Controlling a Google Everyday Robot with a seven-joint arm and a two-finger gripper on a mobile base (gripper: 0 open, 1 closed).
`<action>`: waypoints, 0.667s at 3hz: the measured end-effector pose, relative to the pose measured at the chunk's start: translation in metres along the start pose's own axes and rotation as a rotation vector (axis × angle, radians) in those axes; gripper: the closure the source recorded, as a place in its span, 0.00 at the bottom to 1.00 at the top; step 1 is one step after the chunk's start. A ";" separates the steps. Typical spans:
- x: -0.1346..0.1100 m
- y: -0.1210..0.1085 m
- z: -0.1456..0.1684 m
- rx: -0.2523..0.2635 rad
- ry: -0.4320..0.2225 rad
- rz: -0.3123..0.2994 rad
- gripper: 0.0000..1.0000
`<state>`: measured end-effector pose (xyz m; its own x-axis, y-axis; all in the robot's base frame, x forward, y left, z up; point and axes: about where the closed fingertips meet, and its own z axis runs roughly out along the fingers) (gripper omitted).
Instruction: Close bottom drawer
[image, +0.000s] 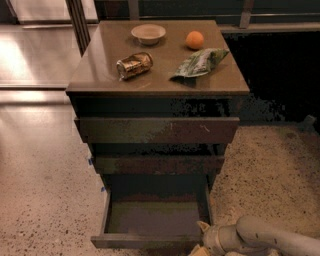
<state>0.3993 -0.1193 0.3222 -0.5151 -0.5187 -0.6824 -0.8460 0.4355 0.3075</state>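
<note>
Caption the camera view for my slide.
Bottom drawer open; tool at its front right corner; bowl, can, orange and bag on the cabinet top.

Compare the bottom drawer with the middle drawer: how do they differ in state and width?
The bottom drawer is pulled far out, its inside showing; the middle drawer shows only its front. The bottom drawer's front is about as wide as the middle drawer's. The pincer sits at the bottom drawer's front right corner, well below the middle drawer. Both fronts are dark and handle-less.

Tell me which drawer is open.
The dark grey-brown bottom drawer, inside exposed; middle drawer and top drawer show only fronts. The hand is at its front right corner.
</note>
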 end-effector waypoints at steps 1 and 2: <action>0.017 -0.016 0.025 -0.038 -0.005 0.046 0.00; 0.017 -0.016 0.025 -0.038 -0.005 0.046 0.00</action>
<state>0.4075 -0.1168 0.2894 -0.5526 -0.4953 -0.6703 -0.8264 0.4303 0.3632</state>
